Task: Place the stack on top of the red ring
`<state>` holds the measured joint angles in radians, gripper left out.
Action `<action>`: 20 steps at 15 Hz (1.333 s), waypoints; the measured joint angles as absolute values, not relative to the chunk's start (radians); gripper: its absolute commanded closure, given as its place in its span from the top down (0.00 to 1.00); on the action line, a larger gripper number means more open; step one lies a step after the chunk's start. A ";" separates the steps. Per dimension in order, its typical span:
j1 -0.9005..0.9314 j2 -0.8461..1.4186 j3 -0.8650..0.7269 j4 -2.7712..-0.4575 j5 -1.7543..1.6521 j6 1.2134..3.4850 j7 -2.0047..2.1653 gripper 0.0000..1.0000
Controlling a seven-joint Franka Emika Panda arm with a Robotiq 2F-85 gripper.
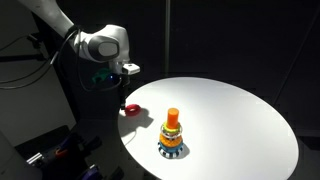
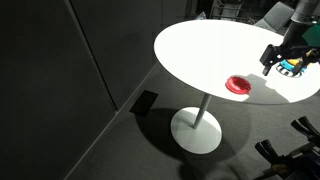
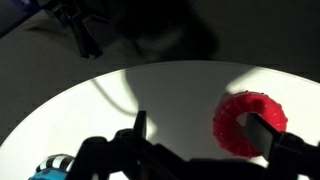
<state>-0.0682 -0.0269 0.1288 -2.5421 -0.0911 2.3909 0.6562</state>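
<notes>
1. Dark walls and a grey floor surround a round white table (image 1: 250, 110) on a single pedestal foot, the only lit surface I have to work on.
2. As far as I can see, nothing of the task is done. The stack (image 1: 172, 135) stands upright on the tabletop by itself, and the red ring (image 1: 131, 108) lies flat and bare, well apart from it.
3. In an exterior view the ring sits at about 10 o'clock from the stack, close to the table's rim at 9 o'clock.
4. My gripper (image 1: 128, 71) hangs above the table near the ring and touches neither thing.
5. In the wrist view its fingers (image 3: 140, 125) are spread wide with only tabletop and part of the ring between them, so the claw is open and empty.
6. In that same view the ring (image 3: 250, 122) lies at 3 o'clock, partly behind one finger. The stack's striped base (image 3: 55, 168) just shows in the corner at 8 o'clock.
7. In an exterior view the gripper (image 2: 279, 57) overlaps the stack (image 2: 291, 69), so I cannot judge the gap between them from there.
8. I reckon the whole job is left: move across to the stack, close on it, lift it, carry it towards 10 o'clock and set it down centred on the ring.
9. My count is one stack, one red ring, one table and one arm with one gripper. The rings within the stack are too small for me to count.
</notes>
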 measured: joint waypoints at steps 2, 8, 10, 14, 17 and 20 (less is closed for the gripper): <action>-0.048 0.022 0.115 -2.523 -0.106 2.417 0.668 1.00; 0.015 0.137 0.062 -2.462 -0.126 2.491 0.683 1.00; 0.036 0.169 0.043 -2.449 -0.128 2.517 0.684 1.00; 0.073 0.217 0.014 -2.430 -0.128 2.556 0.684 1.00; 0.096 0.240 -0.007 -2.419 -0.128 2.573 0.684 1.00; 0.111 0.257 -0.026 -2.411 -0.128 2.581 0.684 1.00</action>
